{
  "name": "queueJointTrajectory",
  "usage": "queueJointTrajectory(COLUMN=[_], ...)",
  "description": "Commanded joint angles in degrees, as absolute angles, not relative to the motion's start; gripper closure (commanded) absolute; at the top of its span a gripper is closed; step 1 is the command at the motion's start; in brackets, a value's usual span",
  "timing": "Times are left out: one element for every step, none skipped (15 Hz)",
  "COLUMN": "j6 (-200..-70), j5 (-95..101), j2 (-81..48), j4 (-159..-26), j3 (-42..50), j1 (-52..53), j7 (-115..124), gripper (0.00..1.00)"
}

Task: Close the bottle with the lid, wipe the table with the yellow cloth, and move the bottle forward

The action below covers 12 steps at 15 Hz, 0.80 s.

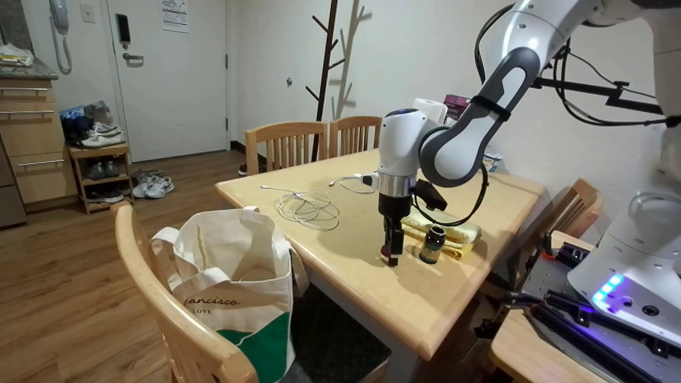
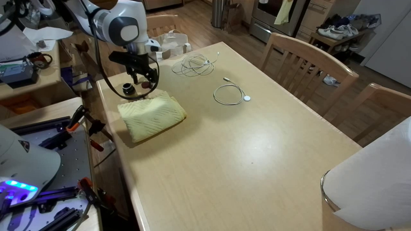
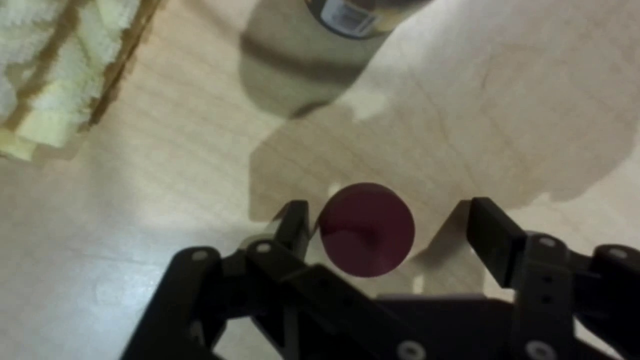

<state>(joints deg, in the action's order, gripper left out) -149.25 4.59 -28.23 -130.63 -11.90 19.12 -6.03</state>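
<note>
My base (image 1: 633,260) stands beyond one edge of the surface (image 1: 425,303), its light strip (image 1: 607,287) glowing blue. The arm (image 1: 505,93) arches out over that edge and slants down to a wrist (image 1: 401,143) I have upright — gripper (image 3: 390,212) pointing straight down. In the wrist view its two fingers (image 3: 495,240) stand apart. In an exterior view the fingertips (image 1: 393,252) are low at the surface, close to its near edge, toward the near corner — whether they touch, I can't tell.
</note>
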Motion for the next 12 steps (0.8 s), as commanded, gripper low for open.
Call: queueJointTrajectory(j6=[-150.3, -150.4, -150.5, -150.3, -149.6, -147.8, -147.1, -146.6, -146.3, -145.8, -145.1, -144.2], j5=[8.1, 8.4, 8.5, 8.5, 8.0, 6.8, 6.4, 5.8, 5.4, 4.8, 4.8, 4.3], j2=[-28.8, -28.8, -28.7, -28.4, -28.0, -27.2, -26.2, -25.0, -24.2, -23.1, -21.8, -20.5], j4=[-130.0, -129.9, -129.9, -129.9, -129.9, -130.1, -130.7, -131.3, -131.9, -132.7, -133.7, -134.6], j3=[-10.9, -10.9, -11.0, -11.1, -11.3, -12.1, -12.2, -12.6, -12.7, -12.9, -12.5, -12.6], j1=[20.3, 20.2, 20.2, 20.3, 20.1, 19.4, 19.1, 18.4, 18.0, 17.3, 17.1, 16.5], j7=[-2.9, -2.8, -3.0, -2.9, -3.2, -3.8, -3.7, -4.2, -4.3, -4.5, -3.8, -3.7], gripper=[0.47, 0.53, 0.58, 0.66, 0.71, 0.78, 0.78, 0.80, 0.81, 0.81, 0.81, 0.81])
